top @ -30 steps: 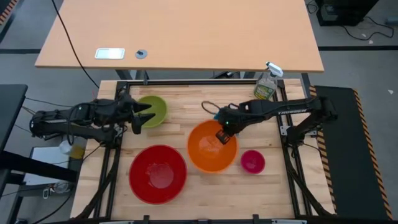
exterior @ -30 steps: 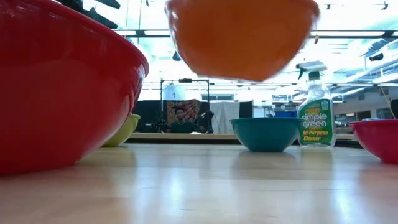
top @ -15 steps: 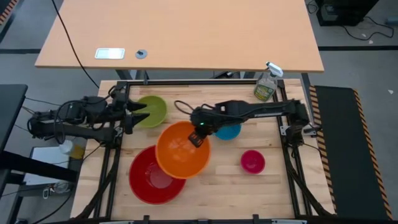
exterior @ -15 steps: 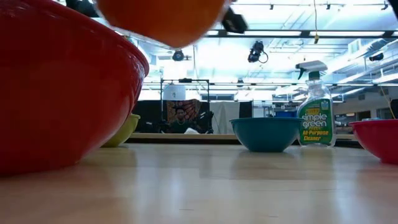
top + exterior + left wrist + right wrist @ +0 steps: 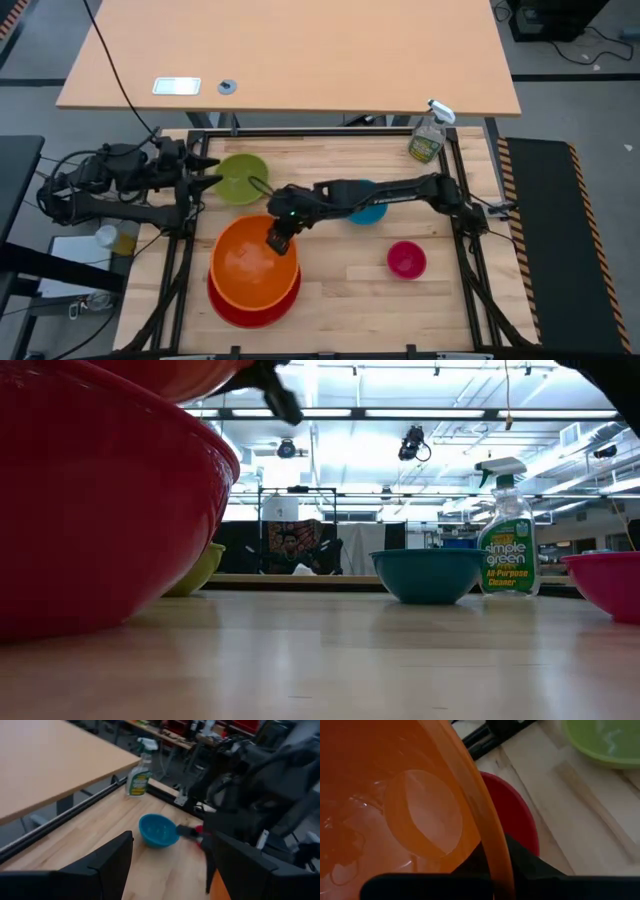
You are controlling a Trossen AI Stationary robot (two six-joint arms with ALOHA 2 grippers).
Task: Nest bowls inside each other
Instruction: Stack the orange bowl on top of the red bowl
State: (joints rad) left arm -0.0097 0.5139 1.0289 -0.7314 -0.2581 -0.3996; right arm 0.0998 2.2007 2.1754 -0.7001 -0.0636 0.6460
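Observation:
My right gripper is shut on the orange bowl, which hangs over the large red bowl at the near left. The red bowl rests on its base; the low view shows its wall with the orange bowl's underside above it. The lime green bowl stands at the far left, and my left gripper is open just left of it, holding nothing. The blue bowl is partly under my right arm. The magenta bowl stands at the near right. My right gripper holds the orange bowl by its rim, on the side toward the table's right and far edge. One finger is inside the bowl and the other outside. The fingers slant down from the right. The bowl hangs tilted above the red bowl.
A clear spray bottle stands at the table's far right corner, behind the blue bowl in the low view. Bare wood lies in the middle and along the near edge between the red and magenta bowls.
My right gripper has carried the orange bowl from the table's middle toward the left and near edge, until it is over the red bowl, uncovering the blue bowl. My left gripper has drawn back toward the left edge, away from the lime green bowl, and stayed open.

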